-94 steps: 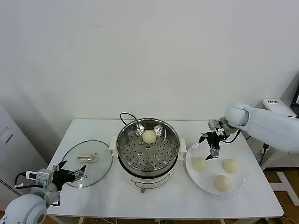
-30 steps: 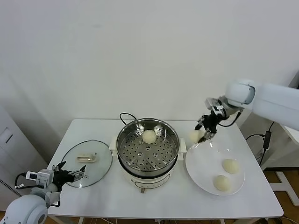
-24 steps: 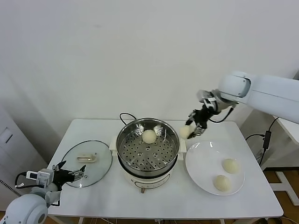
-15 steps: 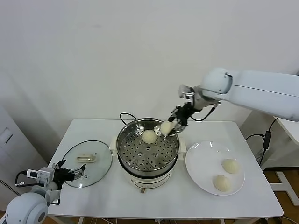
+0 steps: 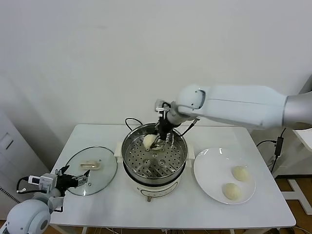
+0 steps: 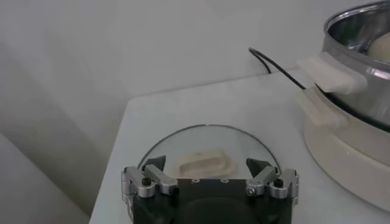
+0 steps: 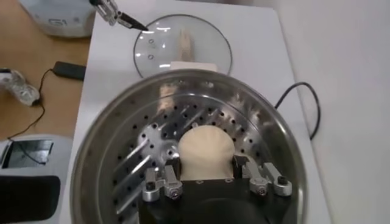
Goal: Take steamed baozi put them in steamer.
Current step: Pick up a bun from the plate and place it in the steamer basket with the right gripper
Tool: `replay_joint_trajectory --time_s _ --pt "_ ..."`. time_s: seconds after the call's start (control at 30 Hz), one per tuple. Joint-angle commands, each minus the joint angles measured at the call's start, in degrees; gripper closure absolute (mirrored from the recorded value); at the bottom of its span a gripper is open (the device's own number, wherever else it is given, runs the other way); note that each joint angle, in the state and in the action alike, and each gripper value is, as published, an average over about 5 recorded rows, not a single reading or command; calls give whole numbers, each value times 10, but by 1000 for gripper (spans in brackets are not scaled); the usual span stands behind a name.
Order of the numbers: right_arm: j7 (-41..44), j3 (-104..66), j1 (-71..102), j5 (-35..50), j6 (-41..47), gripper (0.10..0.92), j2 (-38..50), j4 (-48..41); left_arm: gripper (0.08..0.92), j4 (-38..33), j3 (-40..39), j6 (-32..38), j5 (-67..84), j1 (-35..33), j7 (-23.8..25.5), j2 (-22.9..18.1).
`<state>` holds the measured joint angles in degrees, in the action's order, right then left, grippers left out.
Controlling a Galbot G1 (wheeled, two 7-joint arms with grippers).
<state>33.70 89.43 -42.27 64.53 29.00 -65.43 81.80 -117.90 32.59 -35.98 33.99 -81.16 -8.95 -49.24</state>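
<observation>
Bright, even, soft lighting throughout; faint shadows on the white surface (image 5: 273,204), glare on the steamer (image 5: 154,155) rim.

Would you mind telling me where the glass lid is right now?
In the head view the glass lid lies flat on the table's left side, beside the steamer, with the open left tool at its near-left edge.

Open table (image 5: 161,209) along the front edge and at the back corners, but middle blocked by the tall steamer (image 5: 154,158) with the right end effector (image 5: 161,138) and its arm over it, glass lid (image 5: 91,170) toward the left edge, plate (image 5: 209,178) toward the right.
</observation>
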Motion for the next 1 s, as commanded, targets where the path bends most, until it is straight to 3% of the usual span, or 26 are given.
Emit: replay_joint_trajectory --time_s 0.03,0.7,1.0 --pt "-50 -7 45 18 23 508 -36 -6 177 1 -1 0 1 2 1 1" --pt "-87 -25 100 -9 27 492 -70 -48 177 -1 0 2 2 0 2 3" --pt "-47 -28 54 -7 26 246 -29 -29 177 -2 2 2 2 -4 2 1"
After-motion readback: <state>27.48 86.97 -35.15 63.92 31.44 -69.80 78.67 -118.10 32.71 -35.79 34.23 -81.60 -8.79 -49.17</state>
